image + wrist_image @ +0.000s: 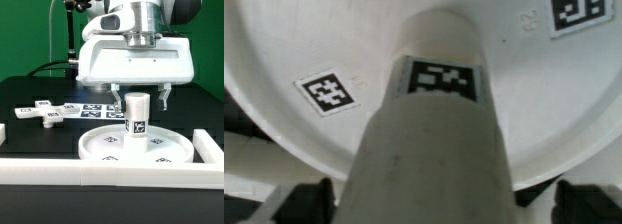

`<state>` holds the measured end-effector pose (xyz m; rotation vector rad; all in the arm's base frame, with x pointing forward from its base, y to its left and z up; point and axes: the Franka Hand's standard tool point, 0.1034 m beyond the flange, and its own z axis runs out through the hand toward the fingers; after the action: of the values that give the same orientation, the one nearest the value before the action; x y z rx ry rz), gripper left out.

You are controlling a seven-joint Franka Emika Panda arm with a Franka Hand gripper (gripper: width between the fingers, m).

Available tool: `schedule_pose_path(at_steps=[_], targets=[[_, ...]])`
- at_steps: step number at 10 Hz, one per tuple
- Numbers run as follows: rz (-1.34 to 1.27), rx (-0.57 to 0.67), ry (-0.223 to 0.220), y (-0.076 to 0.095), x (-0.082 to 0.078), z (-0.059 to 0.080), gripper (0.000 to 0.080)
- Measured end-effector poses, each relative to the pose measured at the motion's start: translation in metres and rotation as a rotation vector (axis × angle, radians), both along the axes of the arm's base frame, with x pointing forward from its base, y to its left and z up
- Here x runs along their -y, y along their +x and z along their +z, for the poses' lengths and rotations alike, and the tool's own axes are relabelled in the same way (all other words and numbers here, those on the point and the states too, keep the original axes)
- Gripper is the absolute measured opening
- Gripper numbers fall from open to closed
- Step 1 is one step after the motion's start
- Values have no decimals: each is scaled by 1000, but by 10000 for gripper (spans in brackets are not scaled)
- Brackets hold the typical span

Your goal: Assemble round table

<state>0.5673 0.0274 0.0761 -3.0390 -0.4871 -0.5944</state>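
The large round disc (100,152) lies flat on the black table near the front, tags facing up. The short cylindrical post (137,116) stands upright on its middle, a tag on its side. My gripper (139,98) hangs straight above, its fingers either side of the post's top with a small gap, so it is open. In the wrist view the post (434,150) runs down onto the disc (295,50), and the dark fingers (299,205) flank its near end. The small cross-shaped foot (47,112) lies loose on the exterior view's left.
White straight rails border the work area at the front (100,178), on the exterior view's left (3,135) and right (210,150). The marker board (95,108) lies flat behind the disc.
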Motion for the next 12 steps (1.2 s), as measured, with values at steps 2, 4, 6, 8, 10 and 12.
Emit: schedule_pose_path(at_steps=[2, 4, 6, 8, 10, 12], targets=[[-5, -7, -1, 1, 4, 7, 645], [-11, -6, -1, 3, 9, 13, 648], [-10, -17, 3, 3, 9, 23, 649], [-9, -34, 6, 1, 7, 19, 649], [-14, -45, 10, -1, 6, 16, 649], [-22, -191, 38, -8, -8, 6, 649]])
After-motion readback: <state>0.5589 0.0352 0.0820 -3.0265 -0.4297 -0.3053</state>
